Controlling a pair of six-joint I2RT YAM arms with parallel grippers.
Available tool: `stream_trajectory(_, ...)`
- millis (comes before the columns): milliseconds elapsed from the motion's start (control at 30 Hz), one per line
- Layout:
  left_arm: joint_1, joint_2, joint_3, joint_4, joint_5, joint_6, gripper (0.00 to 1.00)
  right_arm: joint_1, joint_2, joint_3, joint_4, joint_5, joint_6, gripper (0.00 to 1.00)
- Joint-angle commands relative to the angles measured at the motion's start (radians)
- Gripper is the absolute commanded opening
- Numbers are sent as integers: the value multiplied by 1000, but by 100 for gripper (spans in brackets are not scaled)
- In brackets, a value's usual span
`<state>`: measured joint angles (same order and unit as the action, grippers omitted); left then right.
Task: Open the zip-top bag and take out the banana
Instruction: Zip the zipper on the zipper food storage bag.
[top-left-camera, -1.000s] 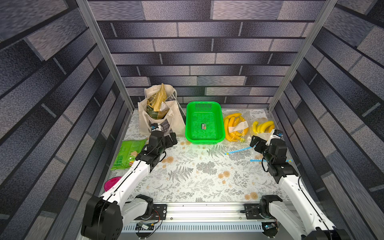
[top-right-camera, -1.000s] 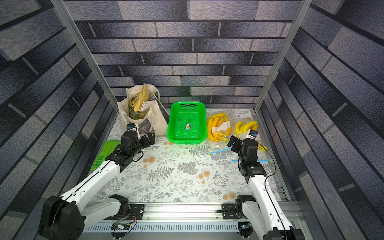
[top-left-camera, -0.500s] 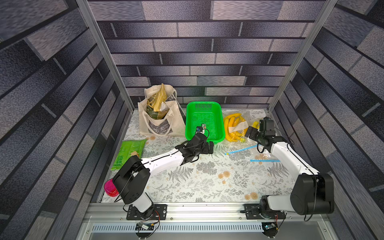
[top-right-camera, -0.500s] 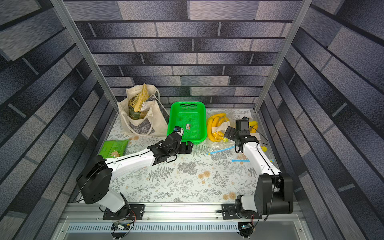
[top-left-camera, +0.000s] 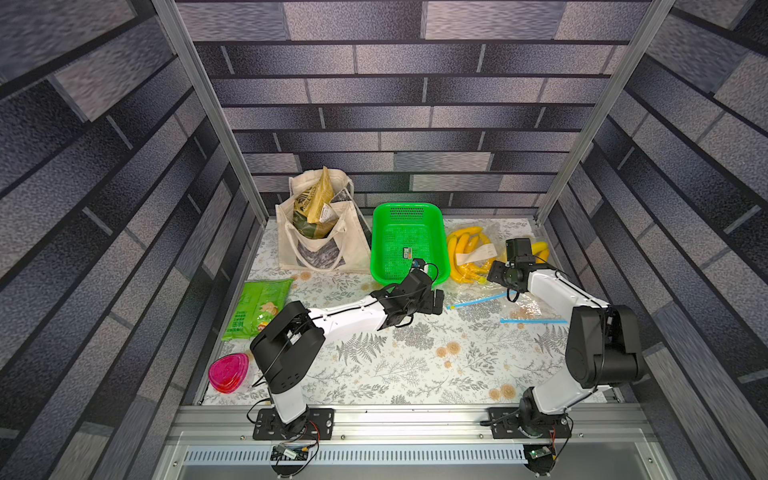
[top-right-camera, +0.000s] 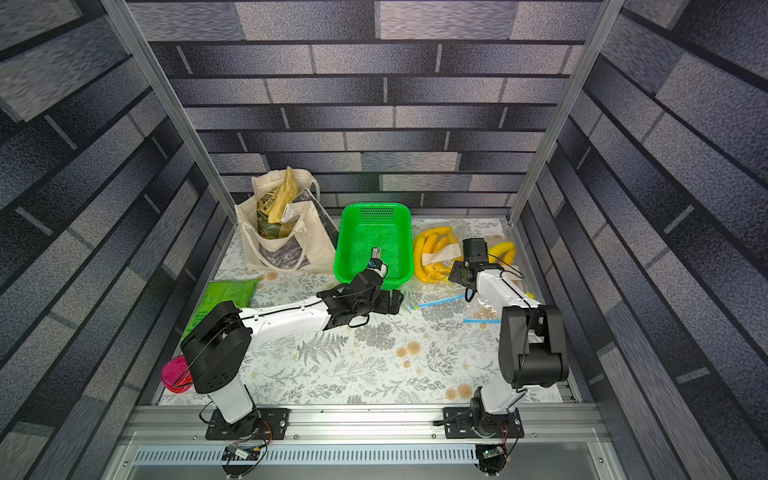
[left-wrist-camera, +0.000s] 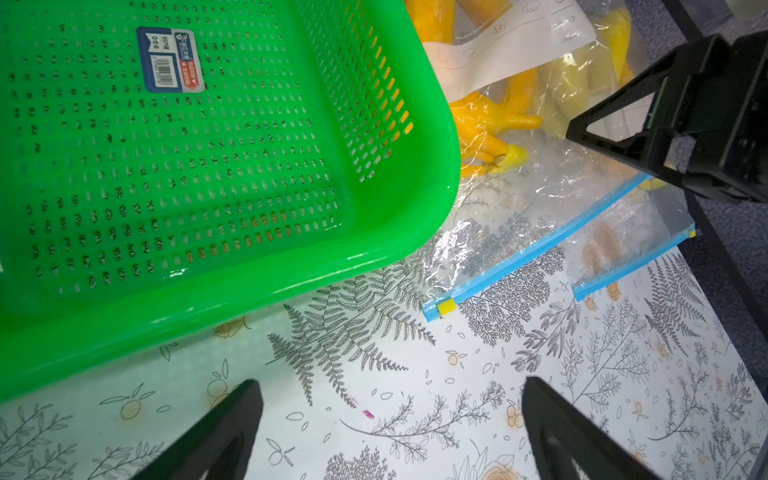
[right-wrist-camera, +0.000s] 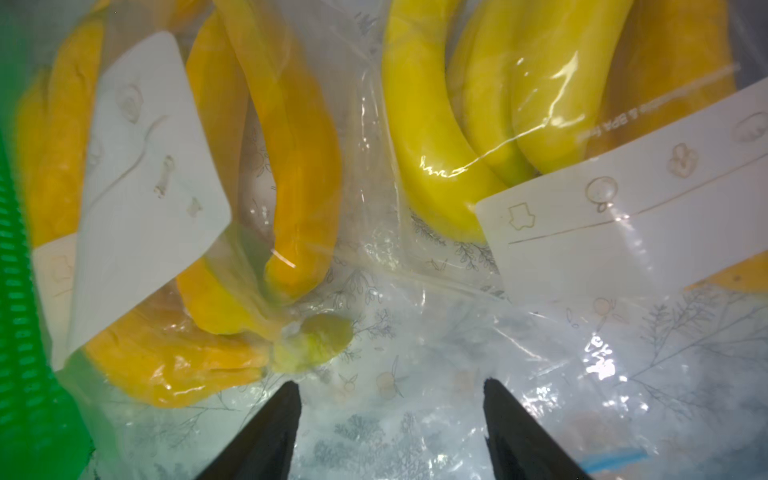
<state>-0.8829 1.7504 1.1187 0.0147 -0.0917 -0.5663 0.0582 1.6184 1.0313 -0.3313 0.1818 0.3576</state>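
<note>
The right gripper (right-wrist-camera: 390, 382) has its fingers (right-wrist-camera: 270, 432) apart with nothing clamped between them. It is poised low over clear film just short of the stem end of the banana bunch (right-wrist-camera: 299, 166), which lies sealed in the zip-top bag (left-wrist-camera: 519, 208). The left gripper (left-wrist-camera: 389, 382) stands wide apart and empty over the table (left-wrist-camera: 457, 415), facing the yellow slider (left-wrist-camera: 446, 307) at the near end of the bag's blue zip strip (left-wrist-camera: 540, 245). This looks like the opening step, not yet begun: the right fingers need to pin or pinch the film while the left ones reach the slider and run it along the strip. Room is tight on one side, where the green basket (left-wrist-camera: 249, 291) touches the bag, and a second bag of bananas (right-wrist-camera: 436, 145) overlaps on the other. The table near the slider is bare.
</note>
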Motion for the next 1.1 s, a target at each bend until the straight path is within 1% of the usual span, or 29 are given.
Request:
stream_trajectory(0, -5, 31, 43, 6, 14, -7, 100, -7, 17, 6, -3, -3, 4, 59)
stream_trajectory(67, -11, 49, 61, 3, 14, -4, 100, -7, 15, -16, 9, 2, 13, 46)
stream_trajectory(100, -11, 57, 69, 0, 13, -2, 100, -8, 12, -25, 14, 8, 16, 42)
stream_trajectory(233, -14, 97, 101, -5, 11, 0, 100, -7, -9, -77, 45, 10, 36, 21)
stream_trajectory(267, -14, 104, 107, -7, 12, 1, 100, -8, -12, -83, 47, 13, 40, 18)
stream_trajectory(300, -16, 113, 114, -8, 12, -1, 100, -8, -19, -89, 45, 17, 44, 17)
stream_trajectory(333, -15, 123, 122, -9, 11, -2, 100, -8, -31, -99, 43, 20, 48, 18)
stream_trajectory(433, -17, 155, 150, -16, 16, -1, 100, -11, -106, -136, 54, 24, 53, 33)
stream_trajectory(500, -21, 178, 174, -20, 17, 4, 100, -24, -146, -140, 31, 24, 55, 40)
stream_trajectory(600, -30, 220, 215, -33, 20, 12, 100, -58, -211, -173, 30, 23, 78, 56)
stream_trajectory(733, -45, 281, 278, -51, 28, 20, 100, -120, -261, -221, 51, 4, 123, 69)
stream_trajectory(767, -47, 293, 289, -54, 29, 23, 100, -137, -259, -226, 56, -15, 132, 71)
stream_trajectory(867, -51, 325, 320, -60, 39, 25, 100, -195, -231, -246, 102, -125, 167, 79)
stream_trajectory(933, -50, 338, 331, -57, 46, 26, 100, -222, -215, -285, 184, -195, 201, 85)
stream_trajectory(1000, -50, 347, 339, -55, 50, 27, 100, -234, -188, -301, 238, -272, 218, 86)
stream_trajectory(1067, -49, 354, 343, -53, 52, 27, 100, -235, -166, -312, 280, -316, 232, 86)
